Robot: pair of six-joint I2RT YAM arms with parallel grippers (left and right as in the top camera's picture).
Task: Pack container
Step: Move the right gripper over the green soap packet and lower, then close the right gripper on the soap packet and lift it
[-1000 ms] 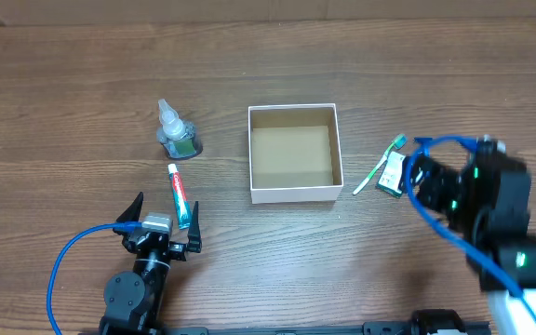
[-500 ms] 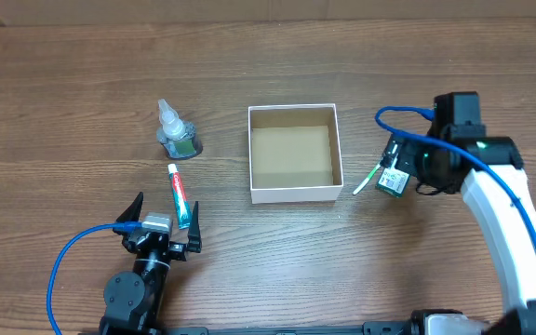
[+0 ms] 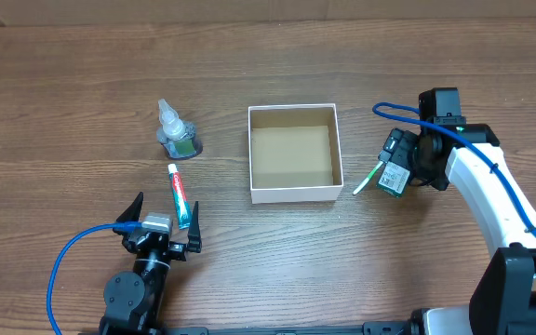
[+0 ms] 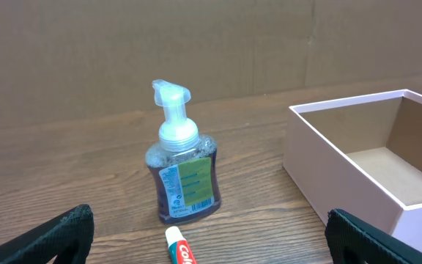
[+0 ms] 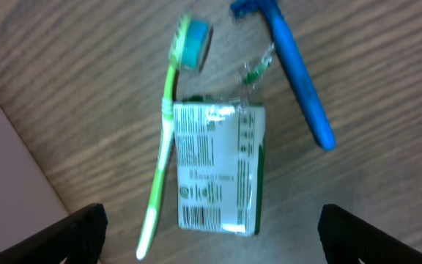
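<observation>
1. Container [image 3: 294, 154]: middle of tabletop [image 3: 73, 74], brown inside bare; nothing packed yet.
2. Left to pack, by the look of it: soap bottle [image 3: 177, 133] and toothpaste tube [image 3: 180, 196] well to its left; toothbrush [image 5: 165, 147], green-and-white packet [image 5: 217, 176] and blue razor [image 5: 291, 73] near its right wall.
3. Left jaws: spread wide, empty, just beside the toothpaste tube.
4. Right jaws: wide apart above the packet, gripping nothing.
5. Against the earlier frame: right arm [image 3: 477, 177] came down lower over the packet; all else unmoved.
</observation>
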